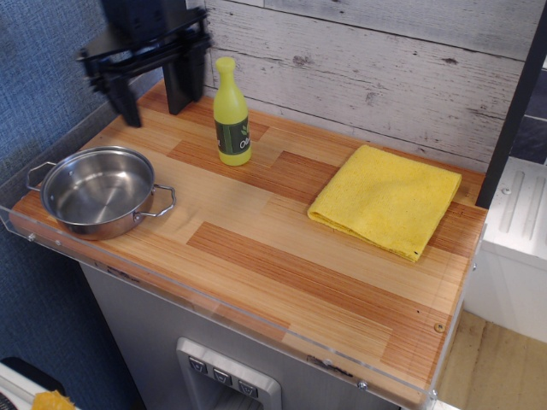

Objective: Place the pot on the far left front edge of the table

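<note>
The shiny steel pot [98, 190] with two wire loop handles stands upright at the far left front corner of the wooden table [282, 256], close to the clear acrylic rim. My black gripper [158, 96] hangs open and empty above the table's back left part, well above and behind the pot, with its two fingers spread wide apart. Nothing is between the fingers.
A yellow-green bottle [231, 113] stands just right of the gripper near the back. A folded yellow cloth [386, 199] lies at the right. A whitewashed plank wall [359, 68] runs behind the table. A black post [513, 111] stands at the right edge.
</note>
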